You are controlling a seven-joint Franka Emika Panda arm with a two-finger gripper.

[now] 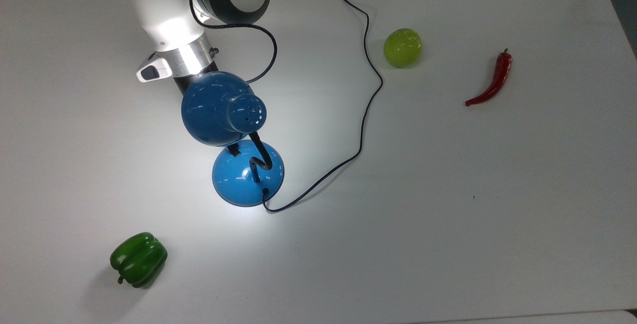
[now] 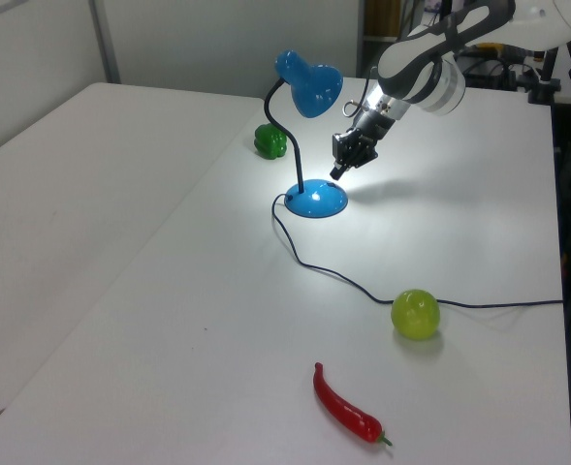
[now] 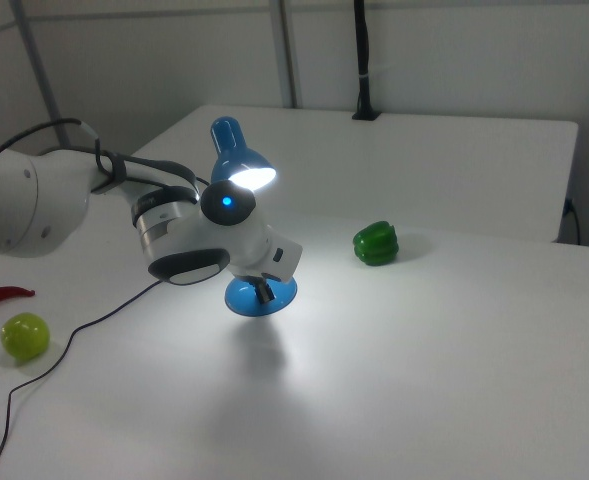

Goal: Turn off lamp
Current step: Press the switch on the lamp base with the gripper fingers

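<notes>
The blue lamp is lit and throws a bright pool on the white table. Its dome shade (image 1: 219,107) hangs over the round base (image 1: 248,177), joined by a black gooseneck (image 1: 261,151). The thin black cord (image 1: 366,90) runs off to the table's far edge. My gripper (image 2: 339,174) is shut and empty, pointing down at the rim of the base (image 2: 316,200) on the left view's right side. In the right view its dark tip (image 3: 265,291) sits right over the base (image 3: 264,300). In the top view the shade hides most of the hand; the wrist (image 1: 174,60) sticks out behind it.
A green bell pepper (image 1: 138,258) lies near the top view's lower left. A green apple (image 1: 402,47) and a red chili (image 1: 491,81) lie at the top view's upper right, past the cord. The arm's own cable (image 1: 259,30) loops beside the wrist.
</notes>
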